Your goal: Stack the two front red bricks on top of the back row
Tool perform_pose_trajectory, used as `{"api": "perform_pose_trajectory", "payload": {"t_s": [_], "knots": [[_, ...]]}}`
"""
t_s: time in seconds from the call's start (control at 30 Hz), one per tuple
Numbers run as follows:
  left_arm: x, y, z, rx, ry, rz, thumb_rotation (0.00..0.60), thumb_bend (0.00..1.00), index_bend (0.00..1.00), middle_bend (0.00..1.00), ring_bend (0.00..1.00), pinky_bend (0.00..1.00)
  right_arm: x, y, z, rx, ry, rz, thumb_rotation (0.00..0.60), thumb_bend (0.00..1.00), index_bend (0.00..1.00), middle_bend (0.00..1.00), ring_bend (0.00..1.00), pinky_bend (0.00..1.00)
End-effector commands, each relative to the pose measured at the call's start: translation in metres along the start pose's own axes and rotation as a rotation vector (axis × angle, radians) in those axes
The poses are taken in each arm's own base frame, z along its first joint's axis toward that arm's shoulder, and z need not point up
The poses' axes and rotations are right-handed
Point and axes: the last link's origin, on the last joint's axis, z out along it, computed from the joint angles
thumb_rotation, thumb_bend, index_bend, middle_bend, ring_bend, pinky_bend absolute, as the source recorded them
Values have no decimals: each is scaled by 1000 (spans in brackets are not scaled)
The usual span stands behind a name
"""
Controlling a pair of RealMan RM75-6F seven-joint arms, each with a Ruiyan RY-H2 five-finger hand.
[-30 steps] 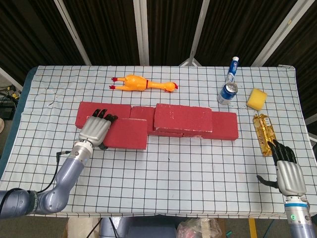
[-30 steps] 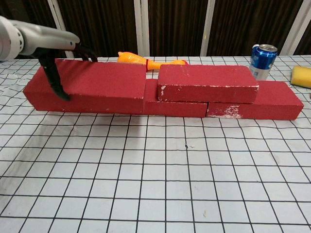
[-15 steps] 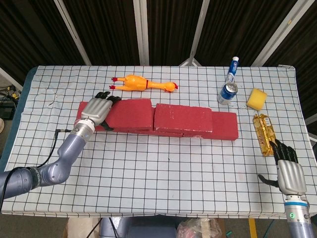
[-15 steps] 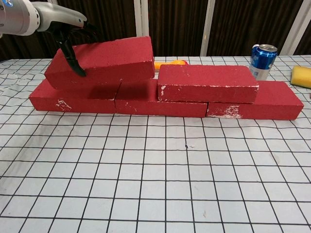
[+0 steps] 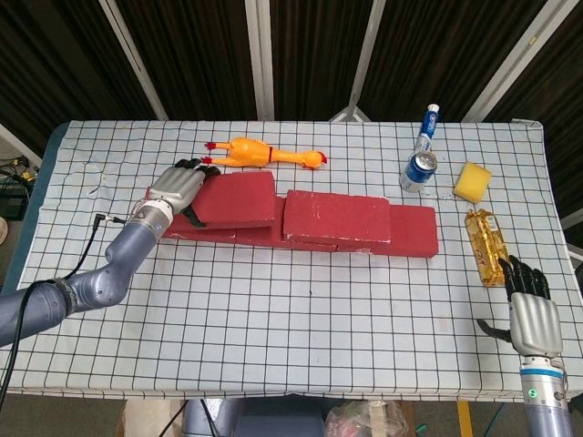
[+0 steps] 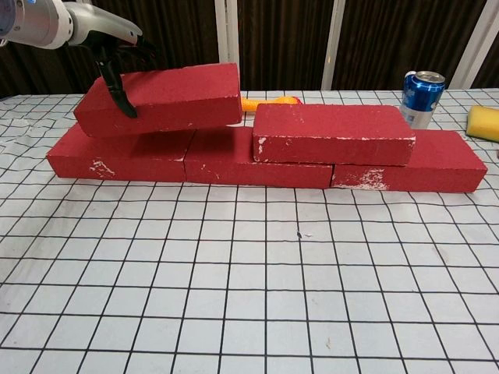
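Chest view, upper left: left hand (image 6: pixel 117 58) grips the tilted red foam-like rectangular brick (image 6: pixel 168 97) endwise; seemingly light, rigid, rough-faced.

Both arms are smooth blue-grey tubes. The left hand (image 5: pixel 177 189) and right hand (image 5: pixel 533 320) wear silver-grey shells with black fingers (image 5: pixel 521 273); a thin black cable trails the left forearm.
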Motion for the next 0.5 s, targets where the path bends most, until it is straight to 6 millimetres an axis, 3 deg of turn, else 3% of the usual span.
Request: {"api": "perform_pose_trajectory", "payload": {"t_s": [0.03, 0.5], "knots": [[-1, -1, 5, -4, -14, 12, 600, 0, 310, 245, 0, 38, -1, 0, 1, -9, 5, -7, 600, 162, 23, 0, 0, 0], [-11, -6, 13, -28, -39, 37, 600, 0, 311, 245, 0, 38, -3, 0, 2, -41, 20, -22, 600, 162, 23, 0, 0, 0]]}}
